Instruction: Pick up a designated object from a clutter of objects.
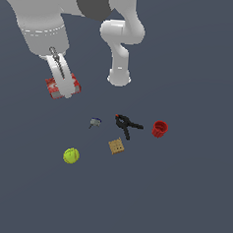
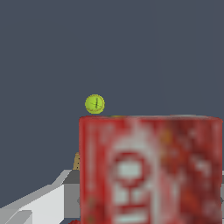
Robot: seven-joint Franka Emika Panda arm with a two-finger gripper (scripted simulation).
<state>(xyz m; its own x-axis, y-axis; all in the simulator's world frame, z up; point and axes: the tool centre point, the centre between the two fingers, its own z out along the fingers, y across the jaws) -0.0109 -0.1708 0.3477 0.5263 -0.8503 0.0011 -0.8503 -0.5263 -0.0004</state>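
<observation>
Nearest the wrist camera, the small flat red rectangular box with white label markings fills the lower half of the wrist view, with a pale finger beside it. In the exterior view the same box sits between the jaws of the white gripper, which are clamped on its faces; it appears to be clear of the dark grey tabletop, though no shadow confirms the height.

Handling judgement: the box looks light and stiff, likely cardboard with a smooth printed skin, so it may slip or rotate if gripped near a corner. The present hold, across the narrow dimension near the middle, seems the sound one.

Further out, seen past the box edge in the wrist view, lies the yellow-green ball, also at the exterior view's left. Well apart from the gripper are the tan cardboard-coloured box, the black clamp, the tiny grey-blue piece and the round red cup.

Containers: the cup is the only one; it stands upright, and its contents cannot be made out.
</observation>
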